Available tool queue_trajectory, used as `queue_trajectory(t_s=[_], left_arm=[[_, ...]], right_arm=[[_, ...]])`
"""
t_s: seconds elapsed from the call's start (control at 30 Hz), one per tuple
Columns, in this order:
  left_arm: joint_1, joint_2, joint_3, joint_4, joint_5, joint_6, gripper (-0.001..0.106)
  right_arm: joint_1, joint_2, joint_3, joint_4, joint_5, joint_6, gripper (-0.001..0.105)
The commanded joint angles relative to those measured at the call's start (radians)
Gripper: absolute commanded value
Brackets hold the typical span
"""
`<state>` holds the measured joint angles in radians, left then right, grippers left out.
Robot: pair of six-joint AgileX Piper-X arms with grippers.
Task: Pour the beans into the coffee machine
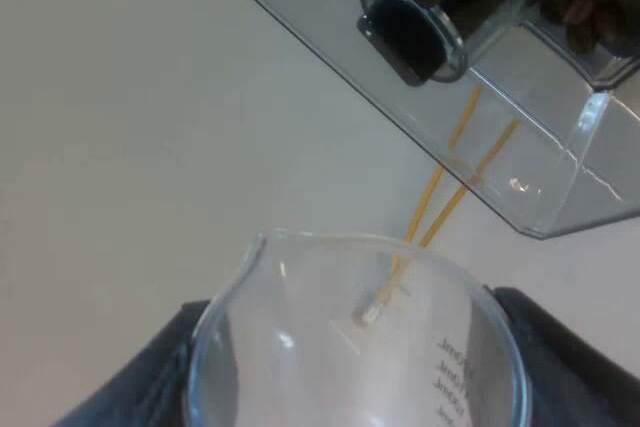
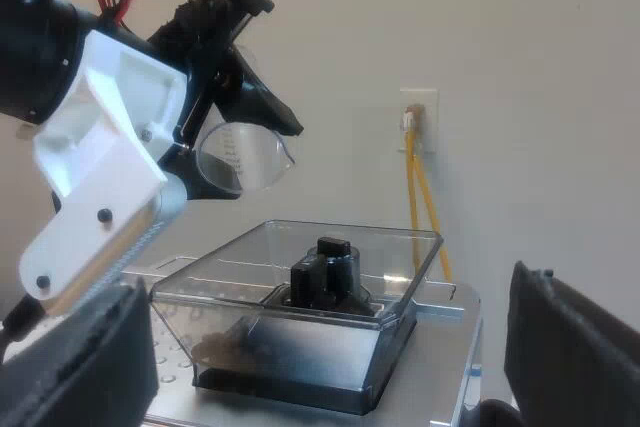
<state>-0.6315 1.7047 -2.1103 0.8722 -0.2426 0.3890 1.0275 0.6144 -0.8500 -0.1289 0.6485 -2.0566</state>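
The clear measuring glass (image 1: 350, 347) sits between my left gripper's (image 1: 355, 372) black fingers, which are shut on it. Its spout points toward the transparent bean hopper (image 1: 520, 117), and I see no beans inside it. A black knob (image 1: 410, 32) stands in the hopper's middle. From the right wrist view the left gripper (image 2: 235, 122) holds the measuring glass (image 2: 245, 157) tipped on its side above the bean hopper (image 2: 300, 317). A small heap of brown beans (image 2: 225, 349) lies in the hopper's bottom. My right gripper (image 2: 325, 362) is open, facing the hopper with nothing between its fingers.
The hopper stands on the espresso machine's silver top (image 2: 445, 347). Behind it is a plain wall with an outlet (image 2: 418, 112), from which two yellow cables (image 2: 425, 197) hang down behind the machine. The yellow cables (image 1: 440, 197) also run past the hopper.
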Motion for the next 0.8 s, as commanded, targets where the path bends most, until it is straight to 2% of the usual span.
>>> queue_trajectory(t_s=[0.03,0.1,0.13,0.17,0.2,0.23,0.27,0.3,0.33,0.37,0.4,0.43,0.5,0.6,0.67,0.73,0.8], left_arm=[[-0.002,-0.005,-0.001,-0.011,-0.020,-0.039,0.000],[-0.002,-0.008,-0.001,-0.011,-0.020,-0.133,0.000],[-0.002,-0.008,-0.001,-0.011,-0.020,-0.133,0.000],[-0.002,-0.013,-0.001,-0.011,-0.020,-0.191,0.000],[-0.002,-0.025,-0.001,-0.011,-0.025,-0.448,0.000],[-0.002,-0.028,-0.001,-0.011,-0.028,-0.486,0.000],[-0.002,-0.036,-0.001,-0.011,-0.048,-0.604,0.000],[-0.002,-0.040,-0.001,-0.011,-0.058,-0.667,0.000],[-0.002,-0.048,-0.001,-0.011,-0.089,-0.780,0.000],[-0.002,-0.058,-0.001,-0.011,-0.119,-0.863,0.000],[-0.002,-0.060,-0.001,-0.011,-0.133,-0.897,0.000],[-0.002,-0.073,-0.001,-0.011,-0.171,-0.992,0.000],[-0.002,-0.092,-0.001,0.004,-0.178,-1.048,0.000],[-0.002,-0.137,-0.001,0.082,-0.172,-1.207,0.000],[0.004,-0.173,-0.001,0.160,-0.139,-1.337,0.000],[0.008,-0.199,-0.001,0.215,-0.093,-1.400,0.000],[0.010,-0.205,-0.001,0.226,-0.088,-1.414,0.000]], right_arm=[[0.001,-0.009,-0.013,-0.007,0.001,-0.009,0.074],[0.001,-0.009,-0.013,-0.007,0.001,-0.009,0.074],[0.001,-0.009,-0.013,-0.007,0.001,-0.009,0.074],[0.001,-0.009,-0.013,-0.007,0.001,-0.009,0.074],[0.001,-0.009,-0.013,-0.007,-0.001,-0.009,0.074],[0.001,-0.009,-0.013,-0.007,-0.002,-0.009,0.074],[0.001,-0.009,-0.013,-0.007,-0.001,-0.007,0.074],[0.001,-0.009,-0.013,-0.007,-0.004,-0.006,0.074],[0.001,-0.009,-0.013,-0.007,-0.015,-0.005,0.074],[0.001,-0.009,-0.013,-0.007,-0.041,-0.005,0.074],[0.001,-0.009,-0.013,-0.007,-0.057,-0.005,0.074],[0.001,-0.009,-0.013,-0.007,-0.083,-0.005,0.074],[0.001,-0.009,-0.013,0.003,-0.096,-0.005,0.074],[0.001,-0.009,-0.013,0.053,-0.096,-0.005,0.074],[0.001,-0.009,-0.013,0.068,-0.121,-0.005,0.074],[0.001,-0.009,-0.013,0.068,-0.146,-0.005,0.074],[0.001,-0.009,-0.013,0.068,-0.185,-0.005,0.074]])
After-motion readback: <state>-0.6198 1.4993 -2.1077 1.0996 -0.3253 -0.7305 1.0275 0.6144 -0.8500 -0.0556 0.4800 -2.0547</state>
